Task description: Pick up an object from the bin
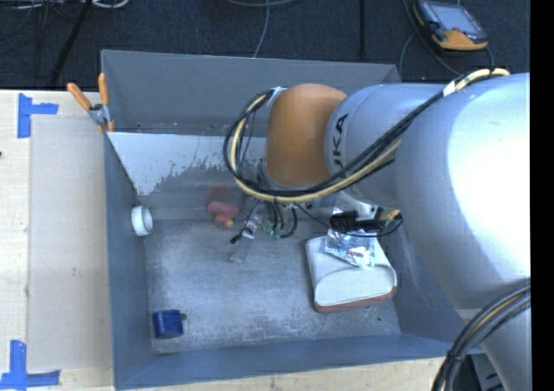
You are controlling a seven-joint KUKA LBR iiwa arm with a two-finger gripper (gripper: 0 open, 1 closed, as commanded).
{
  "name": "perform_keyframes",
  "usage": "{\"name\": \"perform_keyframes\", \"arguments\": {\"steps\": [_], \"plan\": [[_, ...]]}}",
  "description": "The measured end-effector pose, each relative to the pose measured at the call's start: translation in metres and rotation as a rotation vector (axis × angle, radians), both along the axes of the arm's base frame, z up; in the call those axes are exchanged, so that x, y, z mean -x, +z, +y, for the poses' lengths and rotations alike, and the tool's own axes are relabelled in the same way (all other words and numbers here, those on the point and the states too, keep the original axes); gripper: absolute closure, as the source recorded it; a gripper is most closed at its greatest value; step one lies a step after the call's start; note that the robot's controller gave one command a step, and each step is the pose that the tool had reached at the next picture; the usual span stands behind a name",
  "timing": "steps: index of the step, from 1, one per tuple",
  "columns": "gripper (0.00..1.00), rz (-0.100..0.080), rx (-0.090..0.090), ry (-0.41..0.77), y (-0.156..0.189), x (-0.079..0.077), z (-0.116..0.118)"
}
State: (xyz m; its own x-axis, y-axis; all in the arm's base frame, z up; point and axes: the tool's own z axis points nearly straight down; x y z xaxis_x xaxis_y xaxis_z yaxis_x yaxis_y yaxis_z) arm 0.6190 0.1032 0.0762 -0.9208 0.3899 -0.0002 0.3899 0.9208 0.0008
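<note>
KUKA lettering showing on the arm [336, 145]; pincer [238, 251] hanging over bare floor mid-bin [260, 355], can't tell whether apart or together; reddish lump [222, 208] lying just up-left of it by the back slope; white ring [141, 221] sitting far left; blue block [169, 323] front-left; white pad [351, 287] carrying a foil wrapper [349, 249] on the right.

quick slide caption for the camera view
Pincer above the bin floor, beside a pink object at the back
</note>
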Motion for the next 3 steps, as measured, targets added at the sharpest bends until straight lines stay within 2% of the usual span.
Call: {"name": "perform_keyframes", "arguments": {"steps": [1,2,3], "plan": [[0.00,0.001,-0.001,-0.045,-0.007,-0.001,0.017],[1.00,0.000,0.000,-0.047,-0.006,-0.001,0.016],[1.00,-0.007,-0.004,-0.085,0.133,0.012,0.107]]}}
